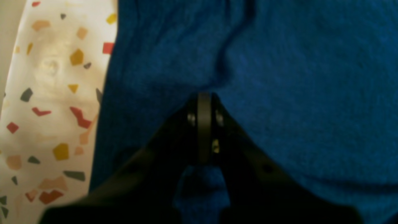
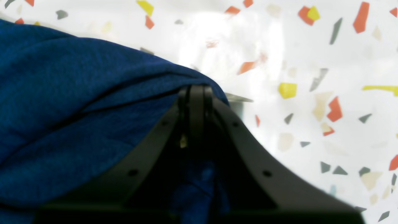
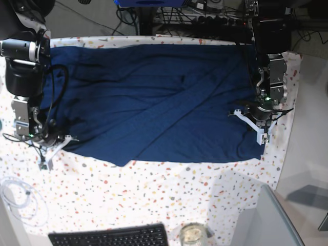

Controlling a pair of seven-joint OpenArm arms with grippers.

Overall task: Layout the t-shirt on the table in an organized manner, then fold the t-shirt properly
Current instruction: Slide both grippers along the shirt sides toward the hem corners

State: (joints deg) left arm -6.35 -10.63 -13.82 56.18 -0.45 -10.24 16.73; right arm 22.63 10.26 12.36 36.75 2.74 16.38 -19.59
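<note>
Both side edges of t-shirt (image 3: pixel 148 97) pinched: left pincer (image 1: pixel 204 102), right pincer (image 2: pixel 196 93).

A black keyboard (image 3: pixel 109 237) was seen at the near edge, with a round glass jar (image 3: pixel 192 235) just to its right. A coil of white cable (image 3: pixel 20 200) lay at the near left. Dark cables (image 3: pixel 205 15) were tangled along the far side.
</note>
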